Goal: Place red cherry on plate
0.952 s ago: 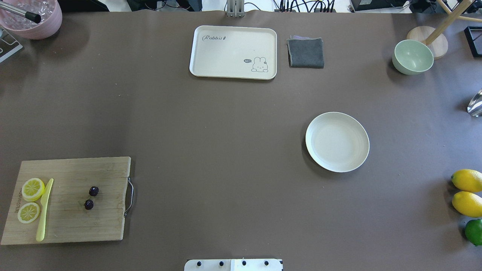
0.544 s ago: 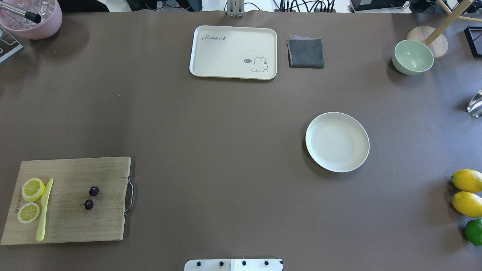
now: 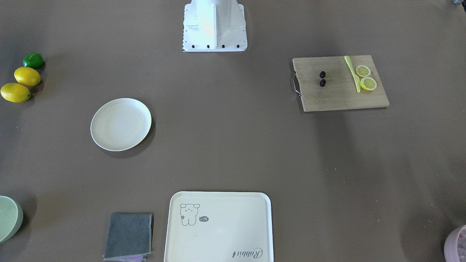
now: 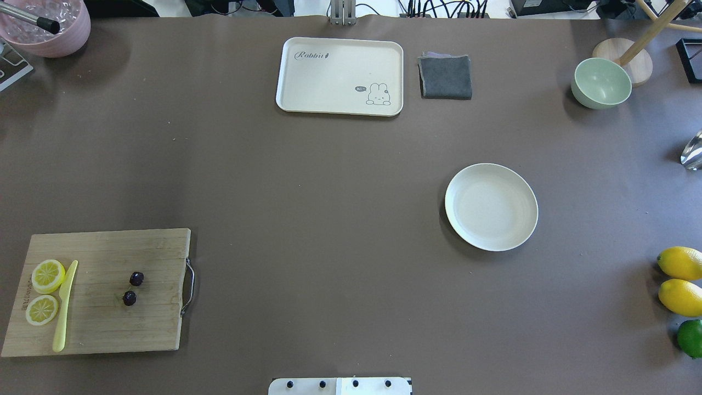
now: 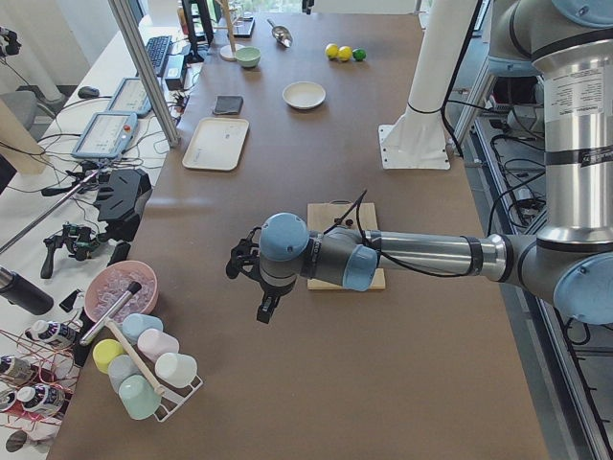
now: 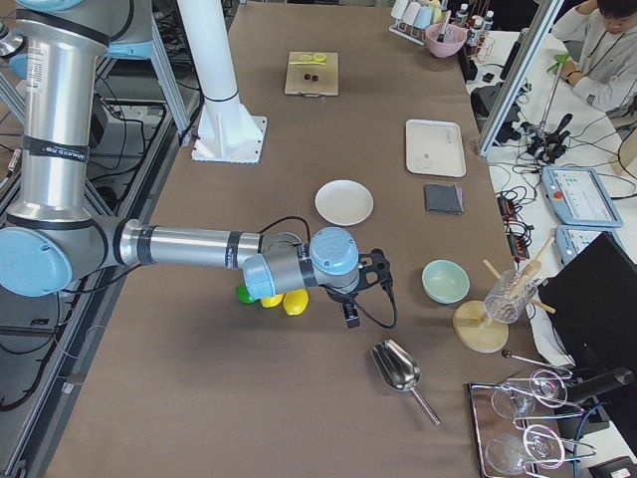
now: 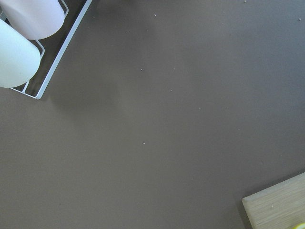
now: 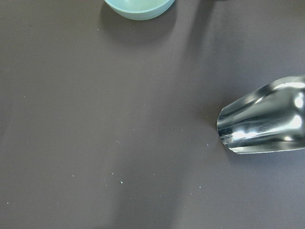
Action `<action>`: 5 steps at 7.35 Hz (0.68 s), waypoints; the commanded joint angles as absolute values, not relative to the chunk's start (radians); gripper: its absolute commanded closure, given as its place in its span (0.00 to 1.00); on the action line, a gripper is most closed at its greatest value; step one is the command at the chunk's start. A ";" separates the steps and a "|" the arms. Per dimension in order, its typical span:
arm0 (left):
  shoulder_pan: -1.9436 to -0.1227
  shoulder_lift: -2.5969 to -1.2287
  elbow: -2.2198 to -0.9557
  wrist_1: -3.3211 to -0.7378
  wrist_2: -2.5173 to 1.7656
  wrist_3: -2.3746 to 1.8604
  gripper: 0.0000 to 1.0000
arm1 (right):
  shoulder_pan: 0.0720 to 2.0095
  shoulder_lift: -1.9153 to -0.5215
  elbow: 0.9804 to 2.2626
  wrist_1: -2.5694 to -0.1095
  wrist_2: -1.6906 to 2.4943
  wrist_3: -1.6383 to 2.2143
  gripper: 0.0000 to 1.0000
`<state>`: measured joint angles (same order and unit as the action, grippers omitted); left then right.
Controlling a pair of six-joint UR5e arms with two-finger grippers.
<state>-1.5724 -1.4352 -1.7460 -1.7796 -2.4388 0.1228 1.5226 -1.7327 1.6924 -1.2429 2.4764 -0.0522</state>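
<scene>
Left gripper (image 5: 251,285) and right gripper (image 6: 370,289) hover over the table's opposite ends, fingers wide open. The cutting board (image 4: 98,323) fills the near-left corner, well apart from the empty plate (image 4: 458,230). Mid-board, the tiny red cherry (image 4: 129,298) could slip a pinch.

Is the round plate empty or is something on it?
Empty. The plate is bare inside; the red cherry lies on the cutting board.

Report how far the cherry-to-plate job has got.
Done: nothing yet. The red cherry lies on the cutting board, and the plate holds nothing. In hand: nothing that shows. The left gripper hangs over bare table beyond the board. The right gripper hangs by the metal scoop. Both are apart from the cherry. Left to do: reach, grasp, carry it across and set it on the plate.
</scene>
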 commanded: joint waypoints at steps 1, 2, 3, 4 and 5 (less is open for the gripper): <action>-1.577 -1.430 -1.749 -1.775 -2.434 0.123 0.02 | 1.485 -1.732 1.686 -1.239 2.468 -0.051 0.00; -1.578 -1.425 -1.747 -1.775 -2.434 0.123 0.03 | 1.473 -1.730 1.683 -1.239 2.471 -0.040 0.00; -1.580 -1.425 -1.749 -1.778 -2.436 0.123 0.03 | 1.448 -1.718 1.683 -1.239 2.467 -0.028 0.00; -1.578 -1.424 -1.747 -1.778 -2.436 0.124 0.03 | 1.422 -1.665 1.654 -1.239 2.470 0.051 0.00; -1.578 -1.424 -1.747 -1.778 -2.436 0.124 0.03 | 1.355 -1.604 1.640 -1.238 2.470 0.175 0.00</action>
<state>-1.5785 -1.4245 -1.7477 -1.7775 -2.4358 0.1237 1.4198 -1.6707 1.6606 -1.2392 2.4691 0.0508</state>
